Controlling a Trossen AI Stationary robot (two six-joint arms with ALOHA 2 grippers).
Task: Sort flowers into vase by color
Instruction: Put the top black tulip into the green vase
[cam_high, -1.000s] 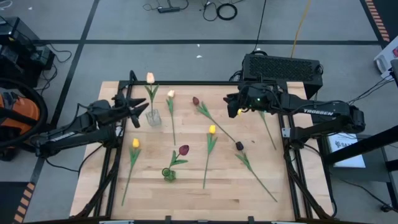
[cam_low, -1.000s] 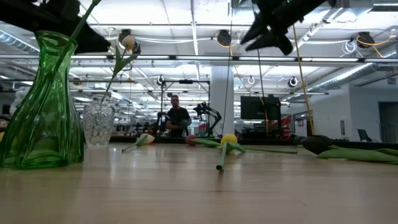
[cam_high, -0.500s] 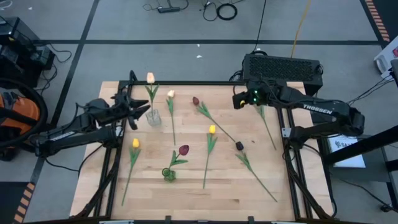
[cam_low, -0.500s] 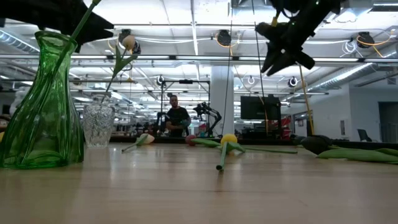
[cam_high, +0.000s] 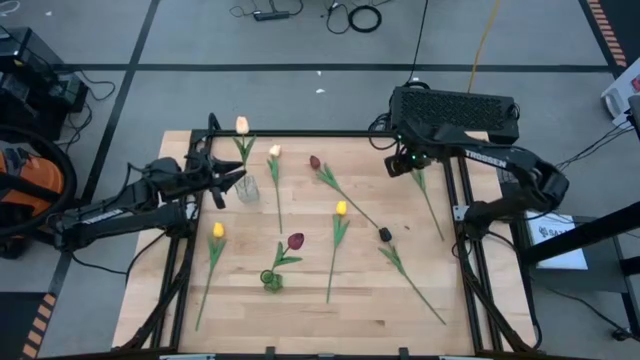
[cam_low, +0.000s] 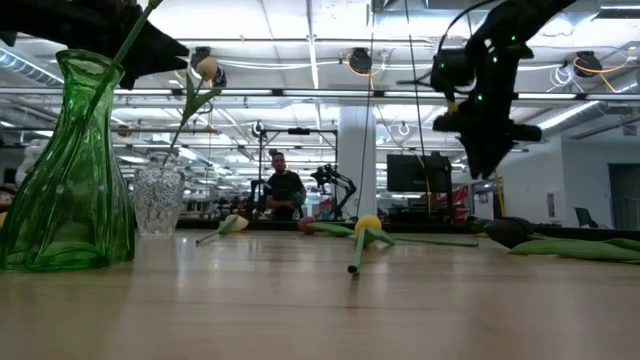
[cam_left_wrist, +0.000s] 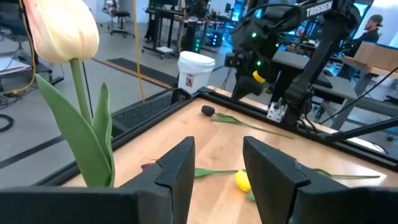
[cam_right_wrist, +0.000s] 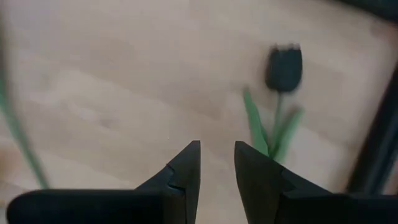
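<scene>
A: From above, where do the flowers lie?

B: One cream tulip (cam_high: 241, 125) stands in the clear vase (cam_high: 247, 188) at the bench's (cam_high: 370, 312) back left, and a maroon tulip (cam_high: 295, 241) leans out of the green vase (cam_high: 271, 280) near the front. The others lie flat. A second cream tulip (cam_high: 274, 151) and two yellow tulips (cam_high: 340, 208) (cam_high: 218, 230) have their heads toward the back and their stems running toward the front. A maroon one (cam_high: 314, 161) and a dark-headed one (cam_high: 385, 235) lie slanted, with their stems trailing to the front right.

A: And the arms?

B: The left gripper (cam_high: 232, 178) hovers just beside the clear vase. Its wrist view shows its fingers (cam_left_wrist: 177, 171) apart with nothing between them. The right gripper (cam_high: 400, 165) hangs over the back right, above one end of a loose green stem (cam_high: 432, 208) whose head is hidden from overhead.

A: Are the right fingers holding anything?

B: Its own camera shows the fingers (cam_right_wrist: 186, 165) a narrow gap apart, with bare wood visible through the gap.

A: What about the low view?

B: It shows that the right gripper is well above the bench. It also shows a person (cam_low: 286, 190) far behind.
</scene>
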